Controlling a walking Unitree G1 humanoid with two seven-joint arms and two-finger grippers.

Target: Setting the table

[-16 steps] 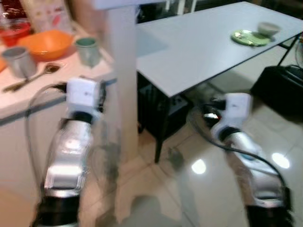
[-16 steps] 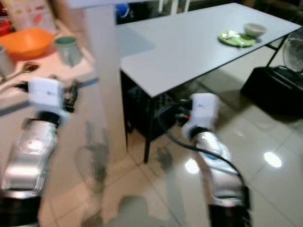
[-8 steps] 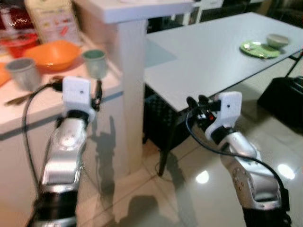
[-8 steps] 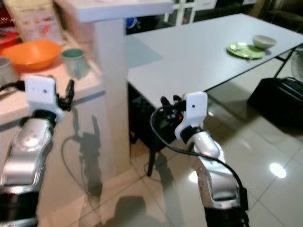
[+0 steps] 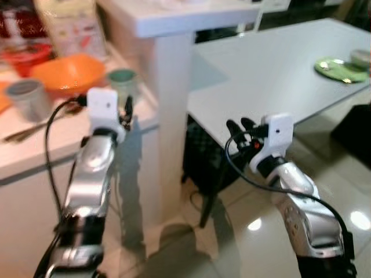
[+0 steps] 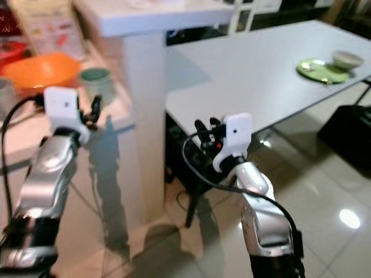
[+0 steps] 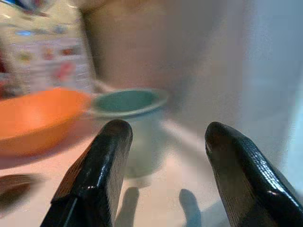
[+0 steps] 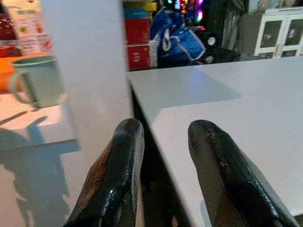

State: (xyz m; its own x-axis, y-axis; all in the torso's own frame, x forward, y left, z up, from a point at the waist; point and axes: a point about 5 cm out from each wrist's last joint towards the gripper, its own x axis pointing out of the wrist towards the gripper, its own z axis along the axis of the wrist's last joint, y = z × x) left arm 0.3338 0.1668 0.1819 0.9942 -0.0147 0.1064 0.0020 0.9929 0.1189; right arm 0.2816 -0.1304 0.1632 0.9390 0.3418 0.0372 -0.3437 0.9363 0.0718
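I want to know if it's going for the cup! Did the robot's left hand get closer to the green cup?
Yes. The left gripper has come forward and now sits right beside the green cup on the counter; earlier it was farther away.

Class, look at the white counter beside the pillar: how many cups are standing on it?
2. A green cup stands near the pillar, beside the orange bowl. A grey cup stands further left. More may sit beyond the picture's edge.
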